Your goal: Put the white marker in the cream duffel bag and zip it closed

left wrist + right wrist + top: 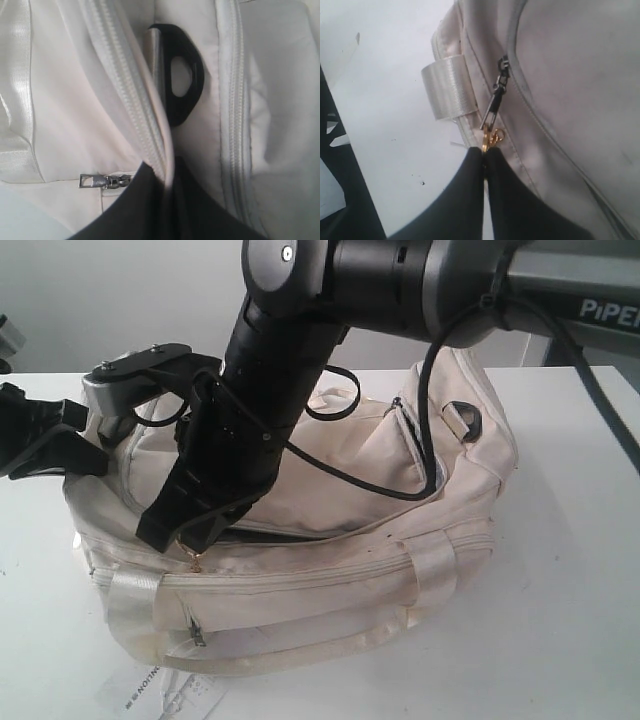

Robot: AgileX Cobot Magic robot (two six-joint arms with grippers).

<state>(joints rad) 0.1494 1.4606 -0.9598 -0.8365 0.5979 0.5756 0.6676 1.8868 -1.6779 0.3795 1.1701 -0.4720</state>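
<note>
Right wrist view shows the right gripper with its two black fingers pressed together on a small gold ring. This ring hangs at the end of a dark metal zip pull, which sits on a seam of the cream duffel bag straight ahead of the fingertips. To one side of this gripper a band of satin webbing lies on the bag's edge, and beyond it is the white surface.

Left wrist view shows the left gripper closed narrowly on a piped edge of the bag's fabric. The cream cord comes out from between its fingers. Ahead of this gripper is a black D-ring, and close beside one finger lies a silver zip slider.

From the exterior view, the bag lies on the surface under both arms. The left gripper holds the end of the bag. The right gripper reaches across to the front of the top flap, near the left one. Away from the right gripper, along the flap, a dark gap shows under the flap's edge. A printed paper tag lies on the surface just beside the bag, nearer to the camera than the right gripper.
</note>
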